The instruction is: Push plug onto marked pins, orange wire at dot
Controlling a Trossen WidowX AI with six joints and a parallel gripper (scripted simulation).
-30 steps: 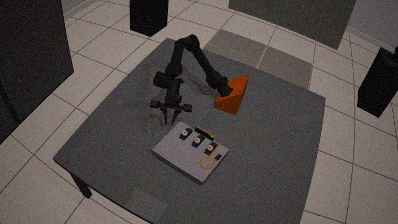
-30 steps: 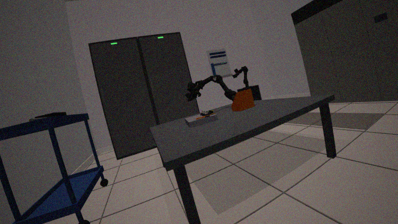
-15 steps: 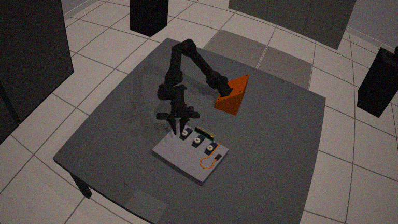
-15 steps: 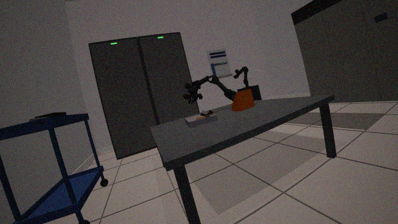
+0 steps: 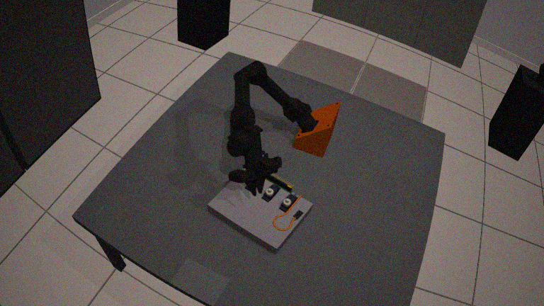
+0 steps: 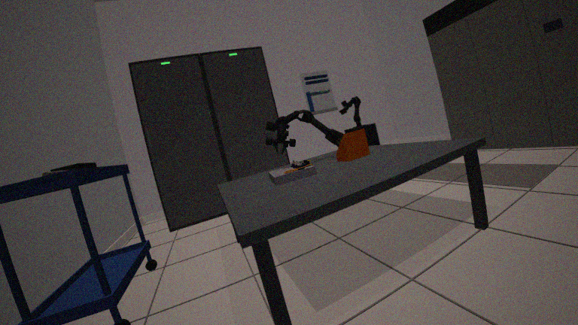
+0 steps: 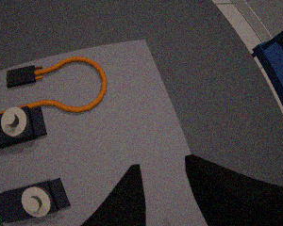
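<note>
The small black plug (image 5: 297, 214) (image 7: 21, 76) lies on the right part of the pale block (image 5: 244, 216) (image 6: 277, 177) (image 7: 137, 122). Its orange lead (image 5: 282, 229) (image 7: 104, 85) loops round to the servo (image 5: 286, 202) (image 7: 14, 121) nearest it. The pin row (image 5: 282, 183) stands along the block's edge toward the arm; single pins and the coloured band cannot be made out. My gripper (image 5: 258, 193) (image 7: 163, 168) is open, with a gap between the fingertips and nothing in it. It points down above the block, on the far side of the servos from the plug.
A second servo (image 5: 269, 192) (image 7: 36, 201) sits beside the first, between it and my gripper. The orange wedge (image 5: 329, 138) (image 6: 354, 146) under the arm's base stands behind on the table (image 5: 372, 190) (image 6: 341, 185). A blue cart (image 6: 80, 265) (image 7: 278, 56) stands beyond the table.
</note>
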